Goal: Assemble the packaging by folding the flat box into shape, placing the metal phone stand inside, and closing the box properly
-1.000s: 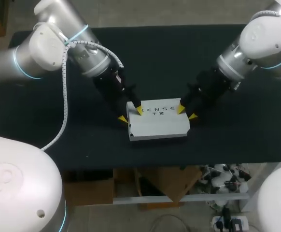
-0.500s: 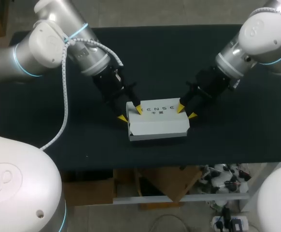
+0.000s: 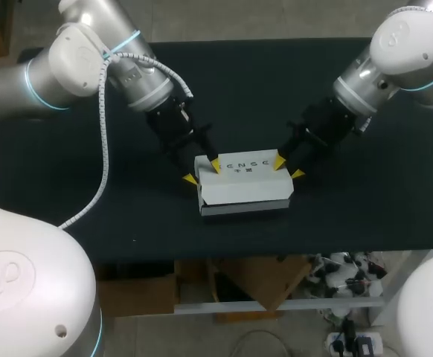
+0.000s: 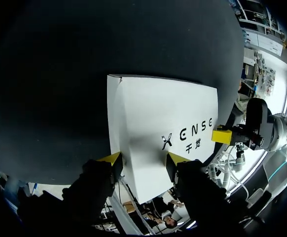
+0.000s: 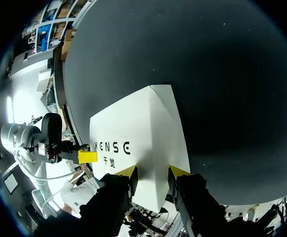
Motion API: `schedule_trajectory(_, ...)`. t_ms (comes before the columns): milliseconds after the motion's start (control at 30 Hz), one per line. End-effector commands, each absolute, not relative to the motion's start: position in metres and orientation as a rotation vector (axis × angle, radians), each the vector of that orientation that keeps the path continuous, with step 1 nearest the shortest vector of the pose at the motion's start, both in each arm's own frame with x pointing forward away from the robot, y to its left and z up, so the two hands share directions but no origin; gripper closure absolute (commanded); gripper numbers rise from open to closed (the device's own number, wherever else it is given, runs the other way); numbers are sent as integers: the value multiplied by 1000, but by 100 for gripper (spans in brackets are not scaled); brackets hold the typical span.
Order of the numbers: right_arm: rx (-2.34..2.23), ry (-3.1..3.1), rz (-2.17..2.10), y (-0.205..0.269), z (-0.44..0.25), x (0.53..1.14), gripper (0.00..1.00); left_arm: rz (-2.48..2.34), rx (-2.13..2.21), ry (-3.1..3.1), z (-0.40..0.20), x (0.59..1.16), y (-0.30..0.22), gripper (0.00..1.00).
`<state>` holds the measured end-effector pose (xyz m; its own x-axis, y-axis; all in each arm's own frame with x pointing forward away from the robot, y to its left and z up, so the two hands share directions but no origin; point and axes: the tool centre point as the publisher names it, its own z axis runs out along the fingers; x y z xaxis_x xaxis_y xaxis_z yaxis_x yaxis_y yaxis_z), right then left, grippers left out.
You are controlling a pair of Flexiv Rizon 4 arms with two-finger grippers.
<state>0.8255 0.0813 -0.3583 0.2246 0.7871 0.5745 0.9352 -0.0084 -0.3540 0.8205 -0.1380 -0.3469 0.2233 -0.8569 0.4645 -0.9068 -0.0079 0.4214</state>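
box: white box (image 3: 245, 186), folded into shape, printed top face up, flat on the worktop (image 3: 246, 89), mid-width, closer to the near edge than the far one
box edges: a grey strip runs along the near lower edge; the rear corners sit under the two tools
left tool: left tool (image 3: 202, 172) is at the rear left corner, gripping the box, with its fingers closed on the corner; one yellow tip is on the top face, the other just beside the left wall
right tool: right tool (image 3: 289, 167) is at the rear right corner, also gripping it, one tip on top and one off the right side
room: black surface shows all round the box, widest to the left and right, narrowest at the near edge
change: both wrists have drawn back toward the far edge; the tips stay on their corners, and the box has barely shifted
surface: dark matte cloth, flat
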Motion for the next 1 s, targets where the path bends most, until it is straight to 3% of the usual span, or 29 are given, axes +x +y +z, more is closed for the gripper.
schedule_trajectory(33,-1818,-1589,-265,86,-356,829,58,78,1853,-1627,-344,824,-143,45)
schedule_trajectory(267,-1823,-1579,-251,86,-353,831,59,50,1860,-1615,-341,825,-144,51)
schedule_trajectory(1000,-1822,-1546,-227,85,-350,834,60,-20,1860,-1587,-336,828,-141,51)
